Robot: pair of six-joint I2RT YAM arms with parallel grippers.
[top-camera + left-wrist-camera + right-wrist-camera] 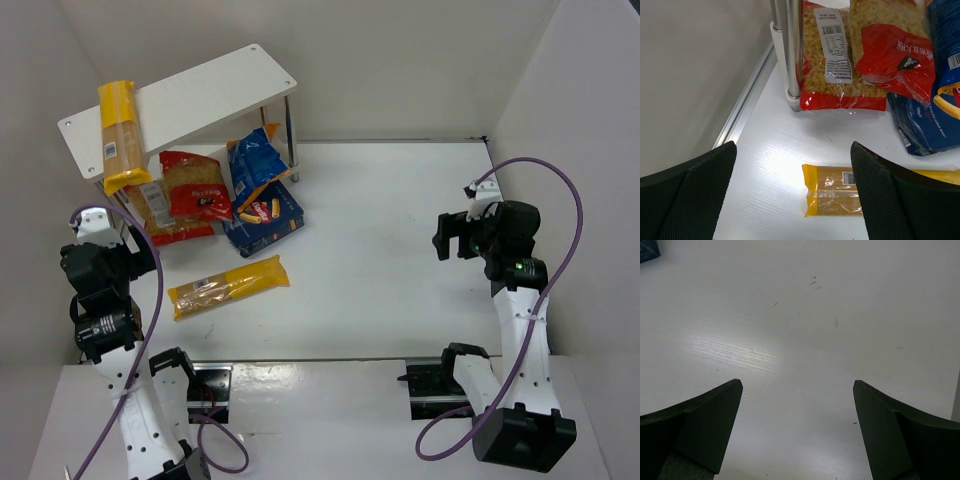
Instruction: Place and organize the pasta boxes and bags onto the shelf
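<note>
Both hands are empty, jaws spread wide. Left hand (792, 149) hovers over the left end of a spaghetti bag (832, 196) lying on the tabletop (400, 250). Right hand (797, 385) hangs over bare tabletop, well apart from the goods.

That bag's long axis runs left-right, right end tipped slightly far. Beyond it two red bags (195, 188), blue bag (255, 160) and box (270, 218) lie on the tabletop by the shelf (200, 90) legs.

Progress: one item is up. The second spaghetti bag (120, 135) lies across the shelf's left end, long axis near-far, near end overhanging. Five remain, plus straightening.
</note>
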